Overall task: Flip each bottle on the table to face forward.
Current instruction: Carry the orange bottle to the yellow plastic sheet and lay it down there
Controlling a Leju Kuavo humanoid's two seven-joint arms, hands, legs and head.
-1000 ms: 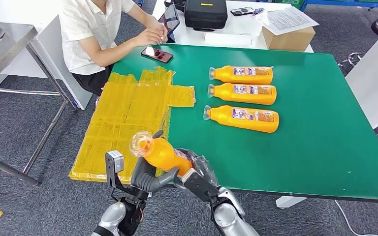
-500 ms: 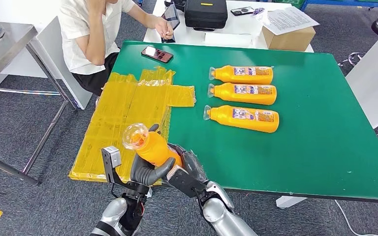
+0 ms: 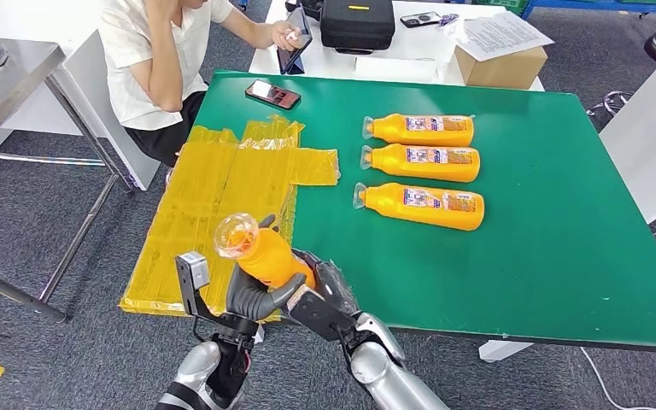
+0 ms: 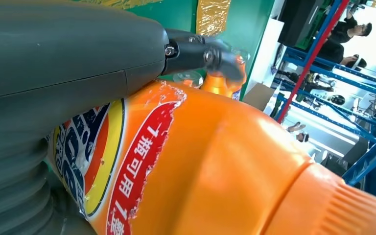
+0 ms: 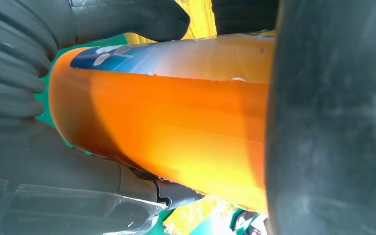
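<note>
Nearest us, both hands grip one orange bottle [image 3: 266, 258] raised above the near left corner of the green counter [image 3: 547, 256]. Our left hand [image 3: 252, 299] wraps its fingers round the body from below, and our right hand [image 3: 325, 295] clasps the base end. The clear cap end tilts up and to the left.

We count four bottles in all: the held one, and three more [image 3: 418, 206] lying side by side on the counter farther off, labels up, caps pointing left.

The left wrist view shows the held bottle's red and blue label [image 4: 122, 161] with torn edges, which the head view hides. The right wrist view shows the plain orange side [image 5: 176, 132] pressed between thumb and fingers.

Yellow sheets [image 3: 222, 196] cover the counter's left part. Beyond them lies one phone [image 3: 272, 94], and a seated person [image 3: 158, 60] holds a tablet.
</note>
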